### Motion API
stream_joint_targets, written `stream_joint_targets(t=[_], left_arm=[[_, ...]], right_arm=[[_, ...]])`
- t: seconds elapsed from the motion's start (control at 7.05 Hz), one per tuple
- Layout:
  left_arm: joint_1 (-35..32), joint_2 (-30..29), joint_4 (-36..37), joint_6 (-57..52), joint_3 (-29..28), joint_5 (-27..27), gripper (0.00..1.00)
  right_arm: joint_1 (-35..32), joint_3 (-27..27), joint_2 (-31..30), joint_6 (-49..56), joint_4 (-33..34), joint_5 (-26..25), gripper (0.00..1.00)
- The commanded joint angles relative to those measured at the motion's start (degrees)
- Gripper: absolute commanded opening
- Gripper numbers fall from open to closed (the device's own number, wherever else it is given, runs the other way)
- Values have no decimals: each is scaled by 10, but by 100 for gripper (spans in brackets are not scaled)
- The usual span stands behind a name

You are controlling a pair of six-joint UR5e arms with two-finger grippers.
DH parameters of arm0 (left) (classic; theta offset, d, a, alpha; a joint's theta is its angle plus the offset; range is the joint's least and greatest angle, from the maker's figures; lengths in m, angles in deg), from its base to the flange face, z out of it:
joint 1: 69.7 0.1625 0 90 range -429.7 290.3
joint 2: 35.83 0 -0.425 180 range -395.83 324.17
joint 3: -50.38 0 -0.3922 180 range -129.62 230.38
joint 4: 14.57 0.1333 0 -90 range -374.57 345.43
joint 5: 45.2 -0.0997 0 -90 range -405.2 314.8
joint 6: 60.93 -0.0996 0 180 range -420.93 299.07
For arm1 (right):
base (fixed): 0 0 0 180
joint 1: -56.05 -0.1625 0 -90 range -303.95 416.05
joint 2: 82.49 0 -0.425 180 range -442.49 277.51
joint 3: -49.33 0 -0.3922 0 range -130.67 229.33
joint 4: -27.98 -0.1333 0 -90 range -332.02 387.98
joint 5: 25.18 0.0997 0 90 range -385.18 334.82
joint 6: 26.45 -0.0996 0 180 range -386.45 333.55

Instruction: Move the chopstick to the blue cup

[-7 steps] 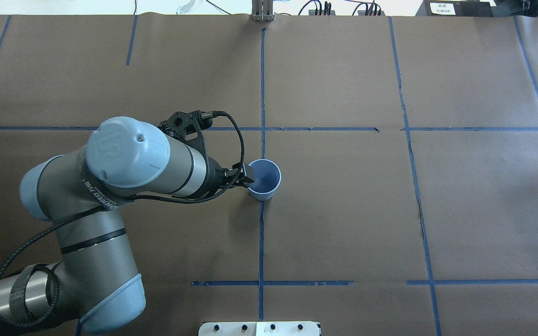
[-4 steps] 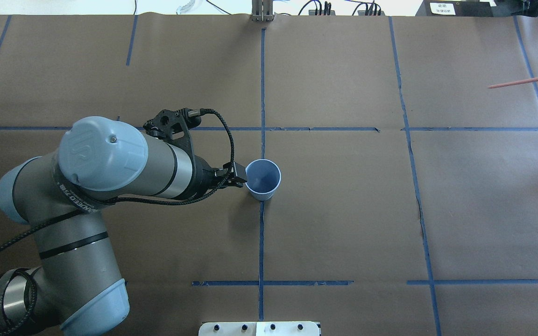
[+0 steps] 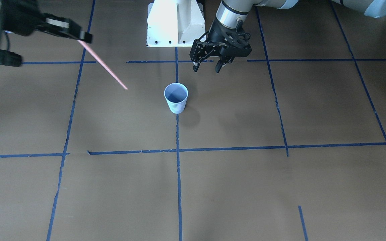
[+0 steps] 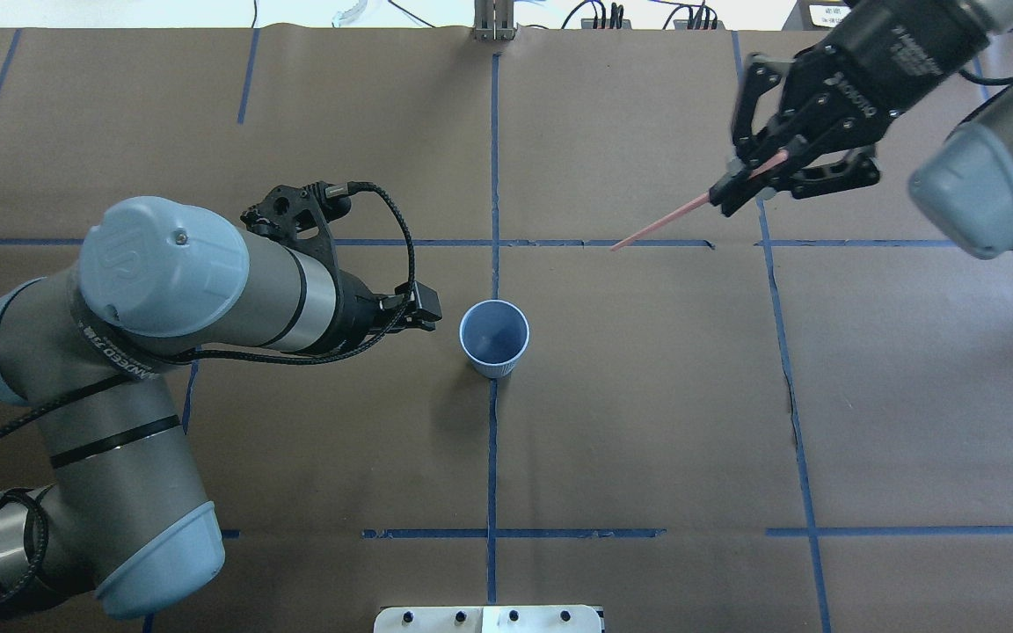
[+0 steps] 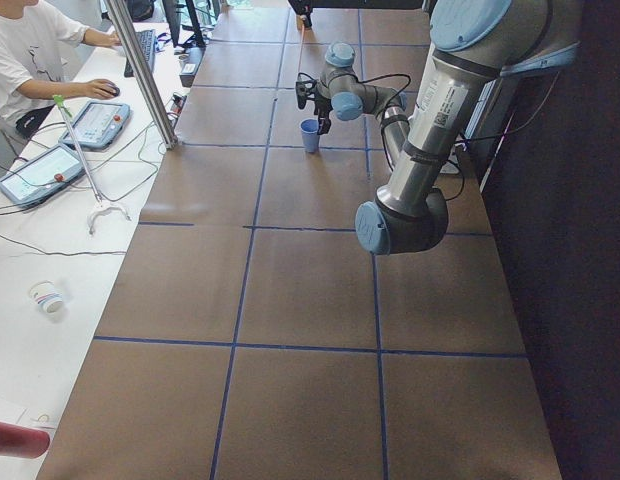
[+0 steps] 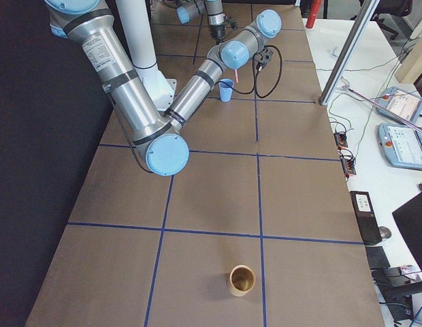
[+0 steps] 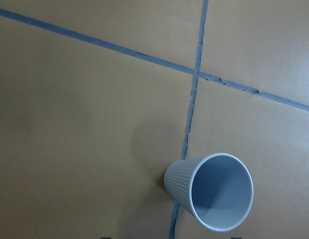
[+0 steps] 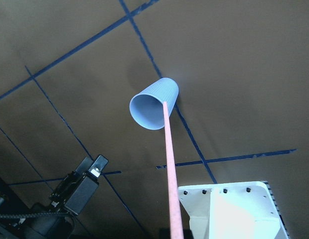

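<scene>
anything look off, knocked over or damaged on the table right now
Nothing is spilled or tipped: the blue cup stands upright and empty, and the chopstick is clamped in the right gripper, off the table. The one oddity is a jagged dark split in the brown paper beside a blue tape line.

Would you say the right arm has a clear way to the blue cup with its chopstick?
Probably yes: the blue cup stands upright and open, nothing stands between it and the chopstick, and the left gripper sits apart from it.

White lettering on the body of the right claw [image 4: 735, 189] reads roughly ROBOTIQ; other print is too small to read.
</scene>
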Motion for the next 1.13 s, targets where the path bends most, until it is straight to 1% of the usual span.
stream_joint_targets(t=[0.0,0.14,0.43,0.57,0.71,0.85,0.99], left_arm=[[-3,40,-1,0,30,-1,86],[-2,42,-1,1,31,-1,87],[-3,42,-1,2,30,-2,87],[-3,42,-1,6,31,-2,87],[-3,42,-1,7,31,-2,87],[-2,42,-1,7,30,-2,87],[-2,42,-1,7,29,-2,88]], right_arm=[[66,98,87,-40,-63,-24,0],[90,132,104,-40,-84,-26,1],[120,146,104,-40,-87,-44,1],[126,153,101,-40,-88,-44,1],[137,154,94,-40,-88,-70,2],[149,175,94,-40,-92,-108,2],[153,209,97,-40,-131,-111,6]])
